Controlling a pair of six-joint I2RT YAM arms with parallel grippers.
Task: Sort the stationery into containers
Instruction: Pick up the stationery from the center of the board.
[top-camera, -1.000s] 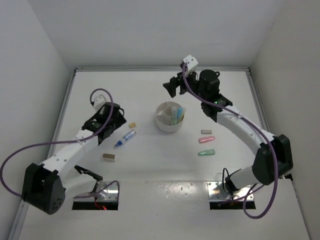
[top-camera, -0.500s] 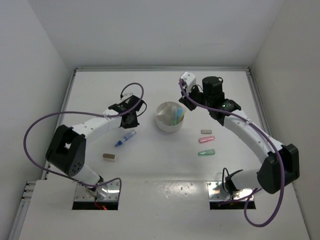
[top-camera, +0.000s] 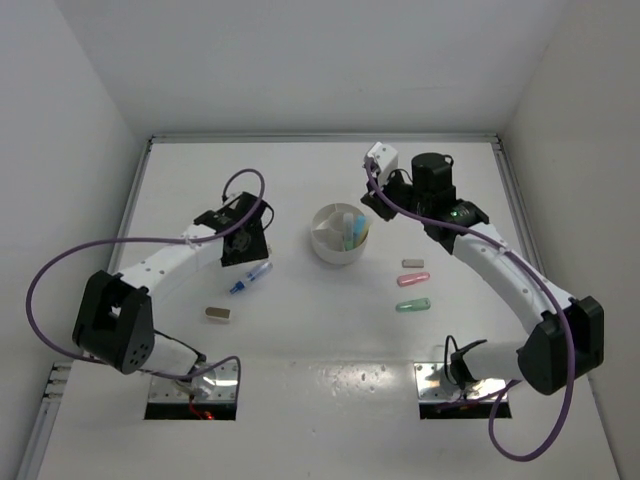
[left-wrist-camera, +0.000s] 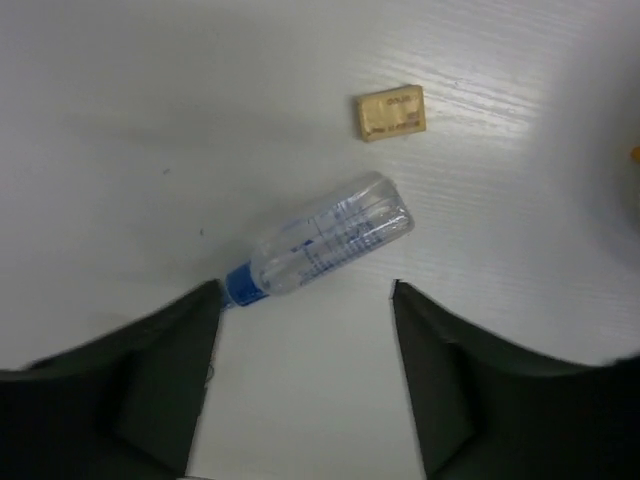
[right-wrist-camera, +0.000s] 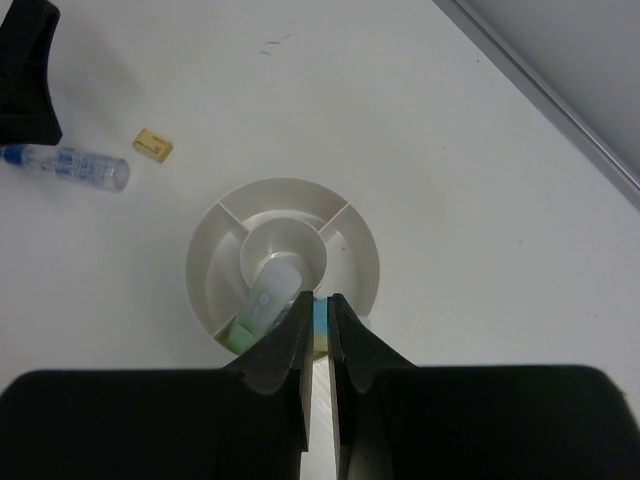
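The round white bowl (top-camera: 322, 243) (right-wrist-camera: 205, 245) has inner walls and holds a pale green marker (right-wrist-camera: 268, 300) plus light blue and yellow ones (top-camera: 352, 230). My right gripper (right-wrist-camera: 320, 298) (top-camera: 370, 208) hangs over the bowl's right rim, shut to a thin slit through which blue and yellow show. My left gripper (left-wrist-camera: 306, 288) (top-camera: 243, 250) is open just above the table. The blue-clear pen (left-wrist-camera: 325, 240) (top-camera: 250, 277) lies ahead of its fingers, cap by the left fingertip (left-wrist-camera: 205, 300), not between them. Beyond it sits a tan eraser (left-wrist-camera: 391, 112) (right-wrist-camera: 153, 145).
Right of the bowl lie a greyish eraser (top-camera: 414, 264), a pink marker (top-camera: 413, 280) and a green marker (top-camera: 413, 305). Another eraser (top-camera: 216, 314) lies near the left arm. White walls close the table at the back and both sides.
The left arm swung in toward the pen and tan eraser, then drew slightly back to the left. The right gripper came from behind the bowl to its right rim and went from open to shut.
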